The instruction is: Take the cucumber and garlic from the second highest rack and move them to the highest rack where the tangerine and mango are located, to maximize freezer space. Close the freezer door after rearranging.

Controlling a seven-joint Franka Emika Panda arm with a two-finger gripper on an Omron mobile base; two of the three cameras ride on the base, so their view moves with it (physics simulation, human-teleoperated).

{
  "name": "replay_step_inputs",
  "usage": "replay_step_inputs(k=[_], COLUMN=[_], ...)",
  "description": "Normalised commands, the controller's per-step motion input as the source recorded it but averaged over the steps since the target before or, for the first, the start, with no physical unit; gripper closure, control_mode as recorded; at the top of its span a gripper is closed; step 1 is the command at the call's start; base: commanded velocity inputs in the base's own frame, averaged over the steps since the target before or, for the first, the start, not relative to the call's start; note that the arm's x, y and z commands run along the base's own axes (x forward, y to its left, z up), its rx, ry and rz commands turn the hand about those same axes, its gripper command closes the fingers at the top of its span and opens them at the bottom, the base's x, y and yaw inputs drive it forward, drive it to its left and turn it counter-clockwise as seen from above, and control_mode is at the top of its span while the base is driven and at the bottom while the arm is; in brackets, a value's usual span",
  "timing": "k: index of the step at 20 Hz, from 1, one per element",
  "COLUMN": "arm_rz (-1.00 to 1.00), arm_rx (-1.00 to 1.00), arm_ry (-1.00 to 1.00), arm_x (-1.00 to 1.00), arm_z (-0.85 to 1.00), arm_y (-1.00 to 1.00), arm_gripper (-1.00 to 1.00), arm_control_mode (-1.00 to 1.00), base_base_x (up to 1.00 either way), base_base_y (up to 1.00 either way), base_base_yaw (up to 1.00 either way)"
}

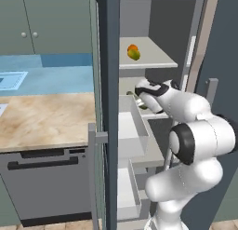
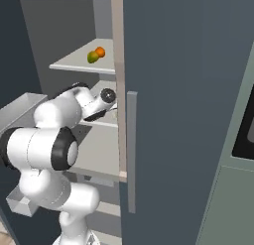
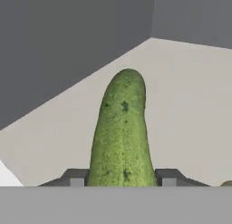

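Hidden: the pincer [image 3: 122, 180] shows just its two dark tips, one on each side of the long, bumpy green cucumber [image 3: 122, 132], whose near end is hidden behind the gripper's grey body.
Grip: clenched on the cucumber.
Cucumber: lying lengthwise on the pale grey second-highest rack [image 3: 190, 105], its far tip short of the back wall.
Room: bare rack on both sides of it.
Highest rack [image 1: 153, 61]: orange-green mango [image 1: 134, 52] with round orange tangerine [image 2: 100, 52] just beside it.
Arm: white forearm reaching into the freezer under that rack.

Glossy white rounded arm [image 1: 195, 145] segments, black joint bands, dark grey fingertips [image 3: 76, 177].
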Motion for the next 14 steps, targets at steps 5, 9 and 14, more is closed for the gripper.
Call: replay_step_inputs(k=[5, 9, 14], arm_rz=[-0.08, -0.10, -0.09], arm_rx=[-0.03, -0.01, -0.07], arm_ry=[-0.23, -0.12, 0.00], arm_x=[-1.00, -0.69, -0.73], arm_z=[0.45, 0.89, 0.83], arm_y=[0.00, -0.05, -0.17], arm_gripper=[1.00, 1.00, 1.00], arm_control_mode=[-1.00, -1.00, -1.00], base_base_x=[0.00, 0.00, 0.00], base_base_y=[0.00, 0.00, 0.00], base_base_yaw=[0.00, 0.00, 0.00])
